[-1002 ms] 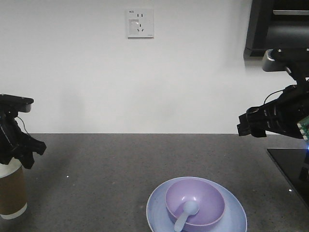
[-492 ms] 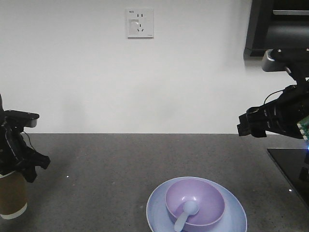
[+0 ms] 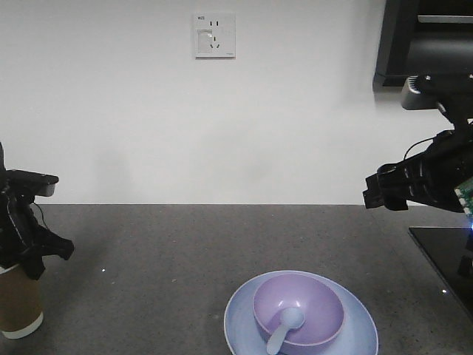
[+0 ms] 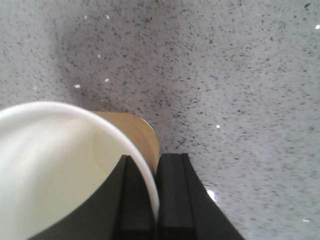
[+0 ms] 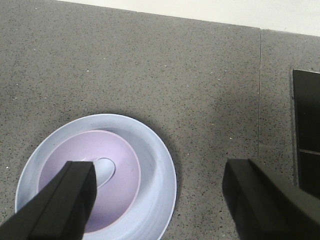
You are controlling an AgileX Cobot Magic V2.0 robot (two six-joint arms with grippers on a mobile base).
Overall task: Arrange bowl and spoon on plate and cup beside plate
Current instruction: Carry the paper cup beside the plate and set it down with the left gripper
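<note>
With bowl [image 3: 298, 308] and spoon [image 3: 283, 329] sitting on the plate [image 3: 301, 318], the left pincer [image 4: 154, 200] is pinching the cup [image 3: 18, 301] rim, needing carriage beside the plate, while the right pincer [image 5: 160, 197] is hanging apart above it.

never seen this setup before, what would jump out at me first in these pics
Your eye would likely go first to the purple bowl sitting on the pale blue plate at the near edge of the dark counter, with the spoon lying in it. Next, at the far left, the left gripper has pinched the rim of the brown paper cup, one finger inside and one outside. The right gripper hangs open above the plate.
</note>
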